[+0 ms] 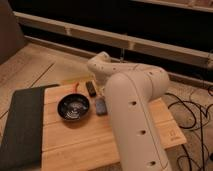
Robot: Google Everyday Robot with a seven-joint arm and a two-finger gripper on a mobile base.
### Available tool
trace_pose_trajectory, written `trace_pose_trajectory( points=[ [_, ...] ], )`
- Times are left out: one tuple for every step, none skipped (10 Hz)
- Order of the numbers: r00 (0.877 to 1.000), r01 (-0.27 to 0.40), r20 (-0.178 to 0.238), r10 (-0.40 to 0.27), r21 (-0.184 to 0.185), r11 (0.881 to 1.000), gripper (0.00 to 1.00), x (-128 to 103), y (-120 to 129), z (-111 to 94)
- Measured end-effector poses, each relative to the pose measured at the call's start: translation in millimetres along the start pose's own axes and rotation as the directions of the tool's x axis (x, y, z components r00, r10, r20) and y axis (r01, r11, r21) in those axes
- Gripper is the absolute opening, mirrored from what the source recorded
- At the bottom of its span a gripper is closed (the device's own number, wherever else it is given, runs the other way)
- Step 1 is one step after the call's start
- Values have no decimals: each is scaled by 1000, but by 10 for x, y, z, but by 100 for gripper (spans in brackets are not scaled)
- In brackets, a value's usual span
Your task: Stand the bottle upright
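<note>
Camera view: black bowl (pixel 73 107) on the counter (pixel 75 145) looks empty, perhaps; gripper hidden behind the arm (pixel 132 115), pressed together

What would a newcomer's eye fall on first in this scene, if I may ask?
The bulky white robot arm fills the foreground, bending over the wooden table; its gripper is hidden behind it. On the table sits a dark bowl, with a blue-grey block between it and the arm.

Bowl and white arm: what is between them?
A blue-grey block lies between bowl and arm, in the camera view. The end effector is hidden behind the arm's far end.
</note>
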Motion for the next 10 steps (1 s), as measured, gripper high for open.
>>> trace_pose_trajectory(
  points=[
    [998, 15, 59, -14, -9, 1000, 0, -36, 9, -75],
    [991, 40, 127, -36, -23, 999, 0, -75, 32, -168],
    [983, 63, 177, -56, -33, 997, 0, -97, 53, -247],
    [964, 106, 252, -90, -50, 993, 0, -114, 106, -381],
    [952, 127, 288, -104, -61, 990, 0, -114, 137, -454],
    [938, 149, 325, -118, -71, 986, 0, -106, 158, -535],
    [933, 156, 338, -122, -74, 985, 0, -95, 151, -563],
    [932, 157, 341, -123, -75, 985, 0, -96, 154, -567],
    [932, 160, 341, -125, -76, 984, 0, -101, 180, -570],
    [931, 163, 342, -126, -79, 983, 0, -105, 211, -573]
  ],
)
